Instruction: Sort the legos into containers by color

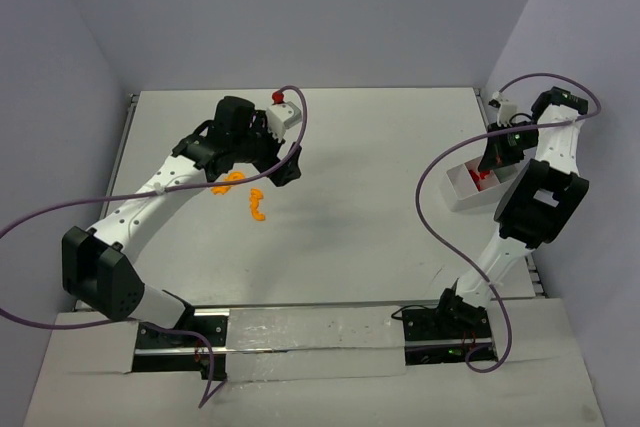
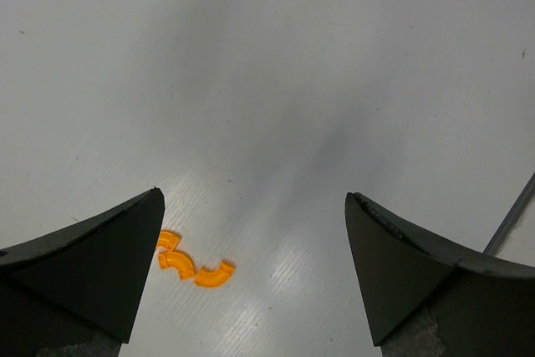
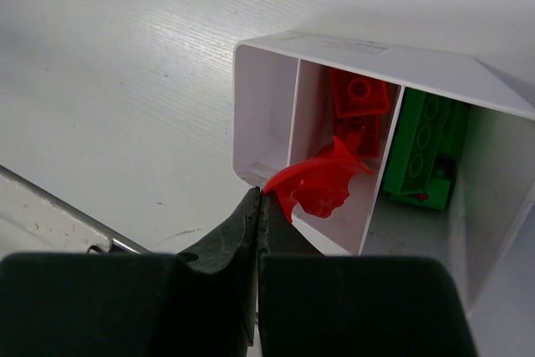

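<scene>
My right gripper point(image 3: 260, 196) is shut, pinching a thin red wing-shaped lego point(image 3: 322, 183) at its tip, just above the middle compartment of a white container point(image 3: 376, 46). That compartment holds red legos point(image 3: 359, 94). The compartment beside it holds a green lego point(image 3: 425, 144). The third compartment looks bare. In the top view the container point(image 1: 455, 197) sits at the right edge under the right gripper point(image 1: 494, 162). My left gripper point(image 2: 254, 195) is open and empty above the table. Three orange curved legos point(image 2: 180, 263) lie by its left finger. They also show in the top view point(image 1: 232, 183).
A purple cable with a red cap point(image 1: 277, 97) loops over the left arm, and the table's edge rail shows at the right of the left wrist view point(image 2: 510, 221). Another purple cable point(image 1: 430, 209) hangs left of the container. Grey walls close the table at the back and sides.
</scene>
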Controlling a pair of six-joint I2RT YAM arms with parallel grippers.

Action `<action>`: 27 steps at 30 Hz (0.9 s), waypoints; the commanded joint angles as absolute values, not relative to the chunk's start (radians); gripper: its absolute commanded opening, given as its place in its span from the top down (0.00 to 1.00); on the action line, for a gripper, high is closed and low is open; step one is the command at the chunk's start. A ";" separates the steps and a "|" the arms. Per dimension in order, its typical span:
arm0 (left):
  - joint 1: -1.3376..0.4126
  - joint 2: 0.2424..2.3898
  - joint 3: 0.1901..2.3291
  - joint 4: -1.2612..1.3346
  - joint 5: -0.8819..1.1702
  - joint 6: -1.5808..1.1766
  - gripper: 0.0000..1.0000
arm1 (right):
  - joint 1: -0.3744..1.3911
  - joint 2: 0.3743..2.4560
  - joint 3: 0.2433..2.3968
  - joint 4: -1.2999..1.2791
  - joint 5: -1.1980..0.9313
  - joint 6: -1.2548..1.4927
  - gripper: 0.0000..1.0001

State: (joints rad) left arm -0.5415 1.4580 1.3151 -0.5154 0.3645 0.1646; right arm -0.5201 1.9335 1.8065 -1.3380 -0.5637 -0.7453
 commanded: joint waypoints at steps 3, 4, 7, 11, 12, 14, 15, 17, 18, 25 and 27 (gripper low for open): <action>-0.541 1.477 1.342 -0.474 0.402 0.163 0.01 | -0.526 1.966 1.845 -1.443 -0.545 -0.757 0.99; -0.540 1.478 1.343 -0.475 0.403 0.163 0.01 | -0.526 1.973 1.852 -1.443 -0.543 -0.753 0.98; -0.540 1.479 1.344 -0.476 0.405 0.164 0.01 | -0.526 1.991 1.873 -1.443 -0.538 -0.741 0.87; -0.541 1.476 1.349 -0.474 0.403 0.167 0.01 | -0.526 2.002 1.890 -1.440 -0.541 -0.730 0.75; -0.540 1.477 1.352 -0.474 0.402 0.167 0.01 | -0.526 2.002 1.892 -1.440 -0.541 -0.728 0.71; -0.540 1.480 1.356 -0.474 0.396 0.166 0.01 | -0.525 1.996 1.893 -1.436 -0.540 -0.726 0.63; -0.540 1.480 1.356 -0.475 0.396 0.166 0.01 | -0.525 1.993 1.893 -1.434 -0.538 -0.724 0.59; -0.540 1.480 1.356 -0.472 0.391 0.163 0.01 | -0.523 1.987 1.894 -1.437 -0.540 -0.724 0.56; -0.541 1.479 1.355 -0.468 0.384 0.157 0.01 | -0.523 1.979 1.899 -1.442 -0.541 -0.723 0.53; -0.455 1.438 1.281 -0.400 0.300 0.058 0.01 | -0.458 1.873 1.894 -1.436 -0.572 -0.691 0.40; -0.406 1.437 1.264 -0.403 0.292 0.037 0.01 | -0.420 1.822 1.886 -1.422 -0.587 -0.668 0.35</action>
State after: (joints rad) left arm -0.4889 1.4722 1.2904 -0.4626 0.3260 0.1070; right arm -0.4891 1.9653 1.8568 -1.3389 -0.5429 -0.7014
